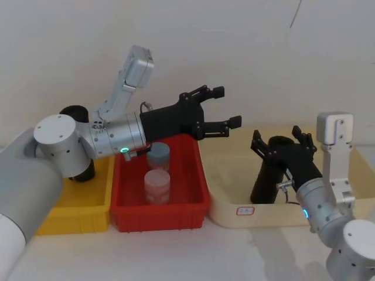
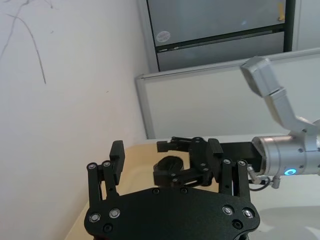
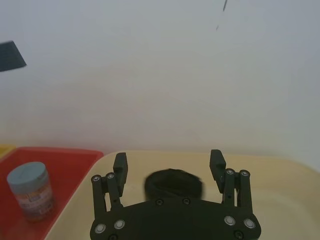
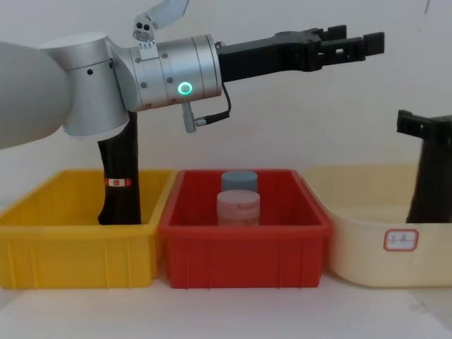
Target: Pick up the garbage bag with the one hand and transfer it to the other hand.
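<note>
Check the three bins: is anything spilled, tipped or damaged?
Nothing stands out. The garbage bag stands on end in the beige bin, the right tool open around its top; jars sit upright in the red bin, left tool open above.

In rightmost bin (image 1: 275,212), garbage bag (image 1: 266,181) upright

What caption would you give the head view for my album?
Right tool, open, straddles the upright garbage bag in the beige tray; left tool hovers open, raised, pointing toward it.

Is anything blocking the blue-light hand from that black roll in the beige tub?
No, nothing visible. The right hand is open, right around the top of the garbage bag, which stands in the beige tub.
</note>
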Tool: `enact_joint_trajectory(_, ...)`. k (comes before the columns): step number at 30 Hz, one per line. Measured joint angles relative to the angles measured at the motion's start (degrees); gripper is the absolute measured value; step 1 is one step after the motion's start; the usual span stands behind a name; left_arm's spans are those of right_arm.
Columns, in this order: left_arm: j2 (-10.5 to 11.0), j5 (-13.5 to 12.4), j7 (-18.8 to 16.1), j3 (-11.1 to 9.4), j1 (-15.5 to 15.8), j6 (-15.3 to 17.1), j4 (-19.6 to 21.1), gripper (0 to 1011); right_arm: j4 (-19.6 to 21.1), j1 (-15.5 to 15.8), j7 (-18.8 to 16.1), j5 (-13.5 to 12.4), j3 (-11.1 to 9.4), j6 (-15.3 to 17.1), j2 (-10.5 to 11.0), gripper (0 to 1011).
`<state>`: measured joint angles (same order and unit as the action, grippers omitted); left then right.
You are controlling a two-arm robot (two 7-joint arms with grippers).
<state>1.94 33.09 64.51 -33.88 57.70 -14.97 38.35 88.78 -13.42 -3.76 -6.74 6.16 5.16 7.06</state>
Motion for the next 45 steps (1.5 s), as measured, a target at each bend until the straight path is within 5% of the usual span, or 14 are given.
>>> enact_joint_trajectory(9,2.95,-0.68,-4.48,0.27,-2.99,1.37,6.13,1002,4.4,2.0,-1.28,-0.37,-0.47,-0.42,-0.08,1000)
enact_joint_trajectory(21,9.4,-1.92,-14.24,1.98,-10.48,4.7,18.93,1002,10.69,4.38,-5.17,-3.3,0.07,-0.74,0.56,1000)
enact_joint_trajectory(32,15.6,-2.21,-23.85,5.13,-19.56,8.17,30.83,1002,14.45,5.82,-9.35,-5.24,2.9,1.8,2.22,1000)
enact_joint_trajectory(45,19.57,-1.82,-30.74,8.61,-27.46,10.18,39.0,1002,14.51,5.35,-11.36,-4.65,7.6,5.75,3.51,1000)
